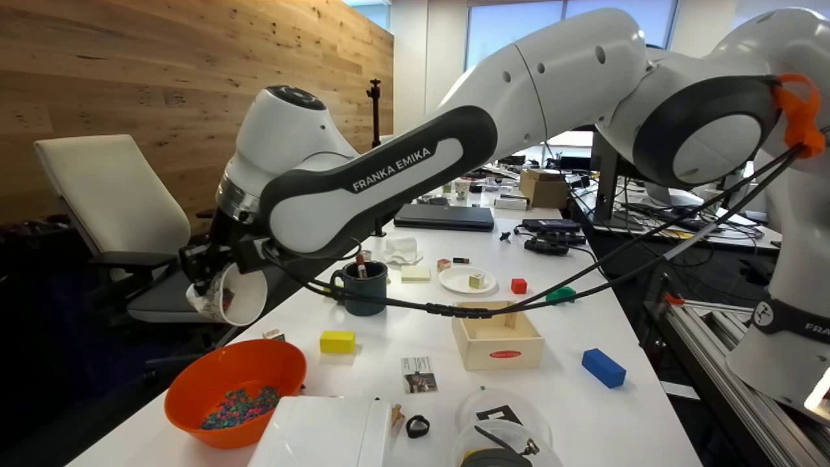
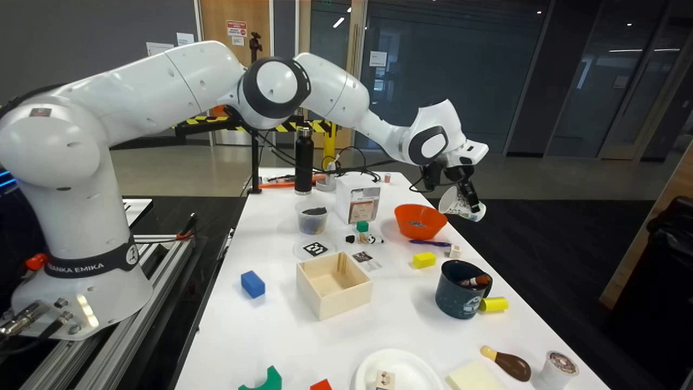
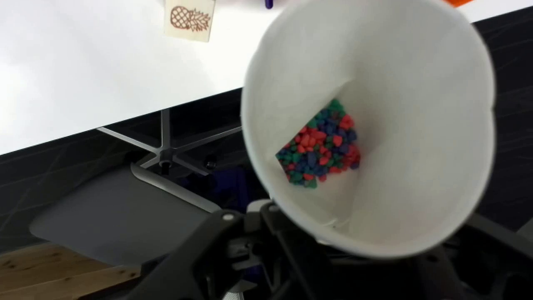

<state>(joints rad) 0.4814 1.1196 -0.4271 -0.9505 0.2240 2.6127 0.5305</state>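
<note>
In the wrist view, the tilted cup is hiding the tips of the gripper that's clasping it; the arm is standing outstretched!

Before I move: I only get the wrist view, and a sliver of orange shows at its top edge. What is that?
Observer: That's the orange bowl, standing on the table.
Operator: Anything in it?
Observer: Yes, coloured bits lie on its bottom.
Operator: And how does the cup I'm holding sit, upright or tilted?
Observer: In both exterior views it is tipped nearly onto its side.
</note>
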